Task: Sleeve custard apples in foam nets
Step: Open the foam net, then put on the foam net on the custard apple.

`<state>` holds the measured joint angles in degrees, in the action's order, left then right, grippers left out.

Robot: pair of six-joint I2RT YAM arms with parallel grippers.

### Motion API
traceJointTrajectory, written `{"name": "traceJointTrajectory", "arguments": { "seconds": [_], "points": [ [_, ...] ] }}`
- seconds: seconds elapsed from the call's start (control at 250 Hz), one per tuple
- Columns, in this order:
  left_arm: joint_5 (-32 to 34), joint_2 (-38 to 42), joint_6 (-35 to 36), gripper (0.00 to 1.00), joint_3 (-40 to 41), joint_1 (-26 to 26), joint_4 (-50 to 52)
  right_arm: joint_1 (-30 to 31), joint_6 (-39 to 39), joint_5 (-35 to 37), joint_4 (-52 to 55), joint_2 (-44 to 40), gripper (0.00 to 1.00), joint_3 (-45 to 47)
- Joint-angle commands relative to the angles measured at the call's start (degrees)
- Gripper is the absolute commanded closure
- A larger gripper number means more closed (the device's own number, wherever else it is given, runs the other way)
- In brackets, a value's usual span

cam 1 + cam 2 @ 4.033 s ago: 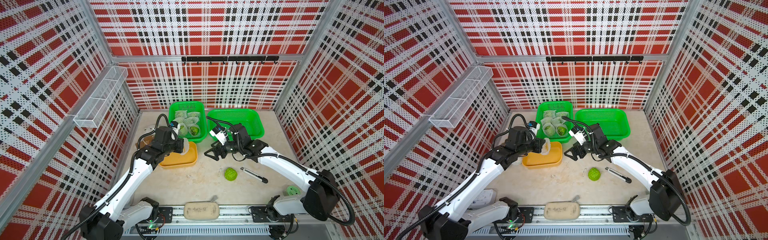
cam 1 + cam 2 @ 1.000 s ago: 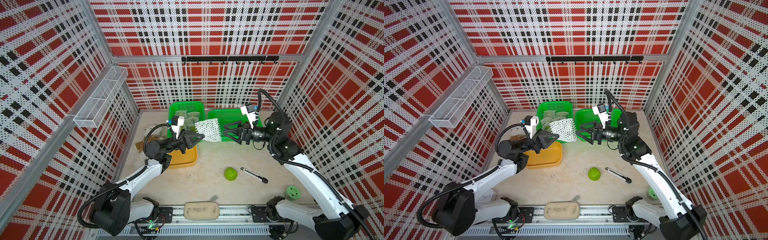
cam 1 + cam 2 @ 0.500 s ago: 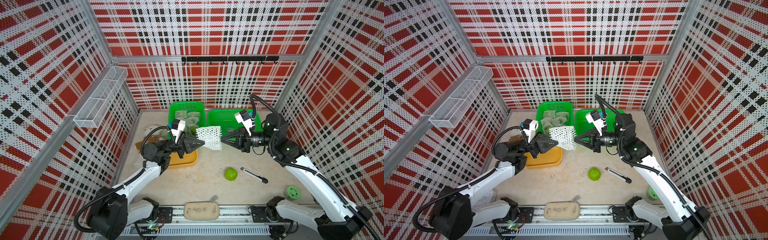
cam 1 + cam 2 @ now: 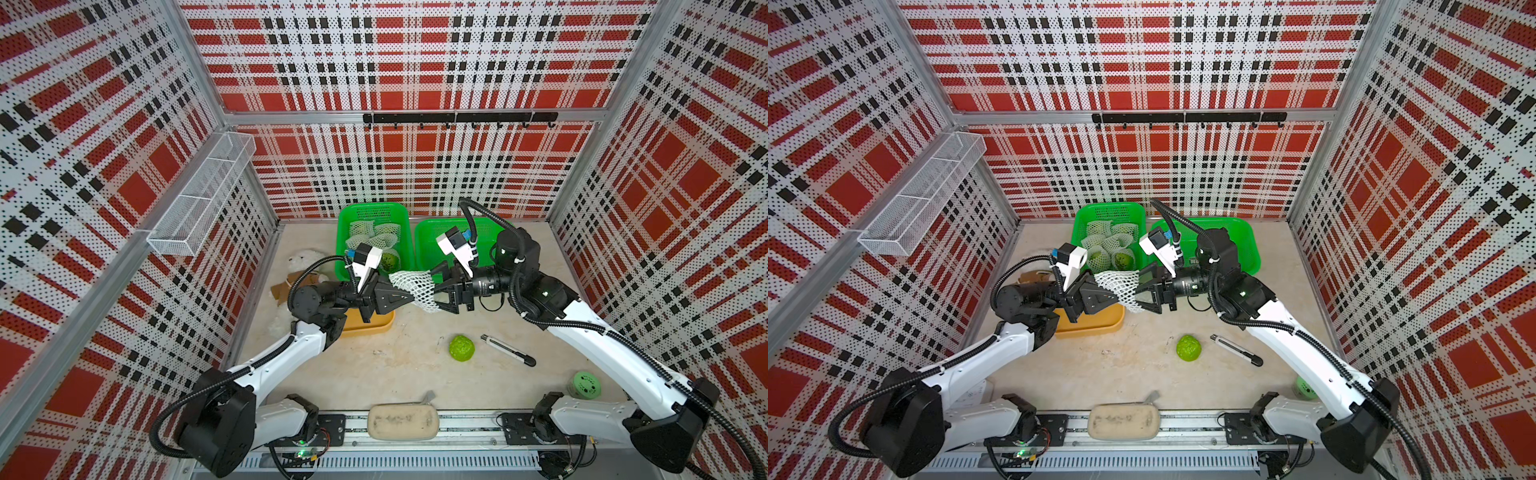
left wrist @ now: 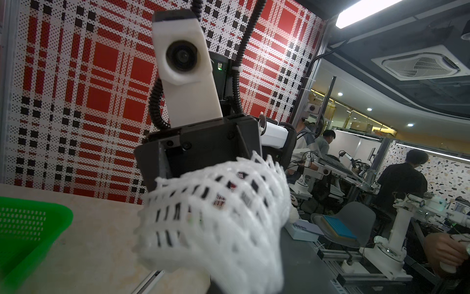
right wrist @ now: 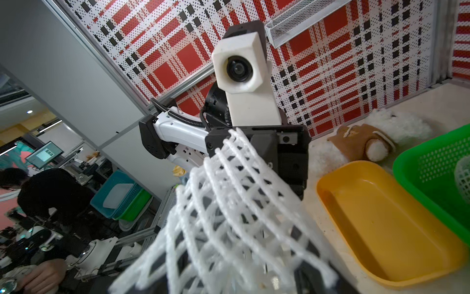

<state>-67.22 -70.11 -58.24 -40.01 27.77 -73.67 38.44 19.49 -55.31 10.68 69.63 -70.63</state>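
Top views alone show right pincer (image 4: 435,289) spread inside net (image 4: 415,282) that left pincer (image 4: 406,296) pinches.

A yellow tray (image 4: 372,327) is sitting left of centre; a utility knife (image 4: 508,350) is lying rightward; a beige pouch (image 4: 403,422) is resting nearest.

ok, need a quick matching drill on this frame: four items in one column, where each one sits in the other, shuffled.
Items
1. foam net
2. bare custard apple
3. netted custard apples
4. yellow tray

Places
A. in a green basket
B. on the table, partly hidden under the left pincer
C. in the air, spanning from left pincer to right pincer
D. loose on the table beside a slim tool

Pairs: 1-C, 2-D, 3-A, 4-B
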Motion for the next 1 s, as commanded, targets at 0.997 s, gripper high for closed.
{"name": "traceJointTrajectory", "arguments": {
  "seconds": [0.997],
  "points": [
    [47.6, -13.23, 58.24, 1.0, -18.17, 24.96, 94.69, -9.74, 9.61, 63.86, 42.67, -20.76, 0.0, 22.74]
  ]
}}
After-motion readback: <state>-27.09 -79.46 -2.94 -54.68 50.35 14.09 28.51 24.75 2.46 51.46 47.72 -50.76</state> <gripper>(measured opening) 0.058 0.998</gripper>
